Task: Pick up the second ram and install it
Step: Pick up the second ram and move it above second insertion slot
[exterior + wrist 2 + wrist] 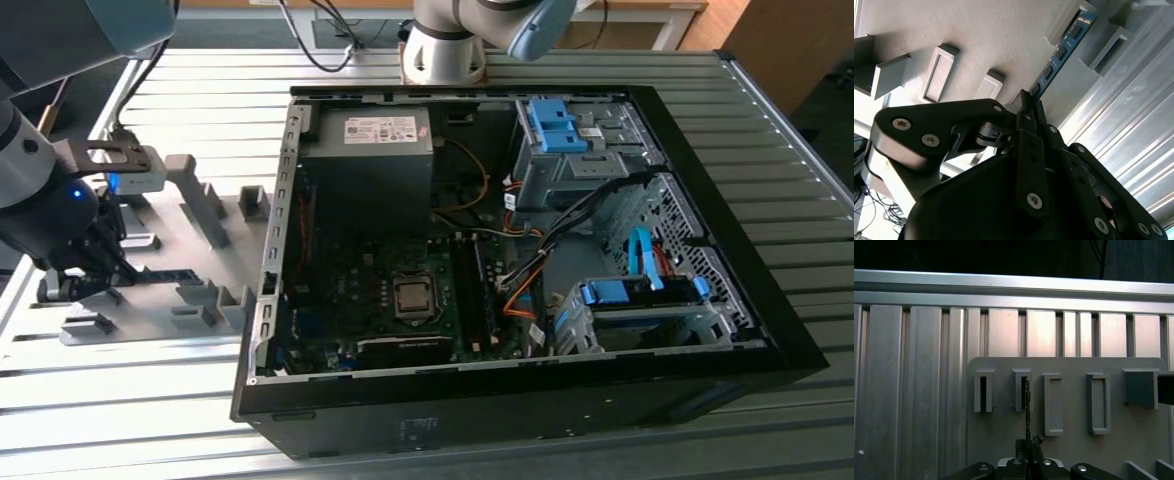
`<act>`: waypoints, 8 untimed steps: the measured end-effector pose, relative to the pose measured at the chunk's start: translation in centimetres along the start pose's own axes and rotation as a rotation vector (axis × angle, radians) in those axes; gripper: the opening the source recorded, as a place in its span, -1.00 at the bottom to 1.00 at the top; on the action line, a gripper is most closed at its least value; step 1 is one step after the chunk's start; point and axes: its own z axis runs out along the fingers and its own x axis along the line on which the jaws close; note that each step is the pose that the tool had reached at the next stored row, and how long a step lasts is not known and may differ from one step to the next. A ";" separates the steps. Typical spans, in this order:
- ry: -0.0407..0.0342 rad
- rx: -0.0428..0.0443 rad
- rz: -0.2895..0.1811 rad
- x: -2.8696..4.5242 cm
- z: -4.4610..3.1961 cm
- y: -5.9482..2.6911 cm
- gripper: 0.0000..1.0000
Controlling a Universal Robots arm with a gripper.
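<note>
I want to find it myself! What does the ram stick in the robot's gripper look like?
Beside the open computer case, on the exterior view's left, lies a grey fixture plate. There the gripper pinches the second ram, which stands on edge. It is the one thin blue strip with dark chips among plain grey blocks.

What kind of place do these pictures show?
Probably a robotics lab or assembly workshop: an open computer case lies on a ribbed metal table, beside a grey fixture plate, where the gripper holds a memory strip.
</note>
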 end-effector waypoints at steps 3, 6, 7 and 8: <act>0.0001 -0.0001 0.000 0.00 -0.04 0.00 -0.73; 0.0000 0.0000 0.000 -0.01 -0.08 0.00 -0.73; 0.0001 0.0000 0.000 -0.01 -0.09 0.00 -0.73; 0.0000 0.0000 0.000 -0.01 -0.09 0.00 -0.73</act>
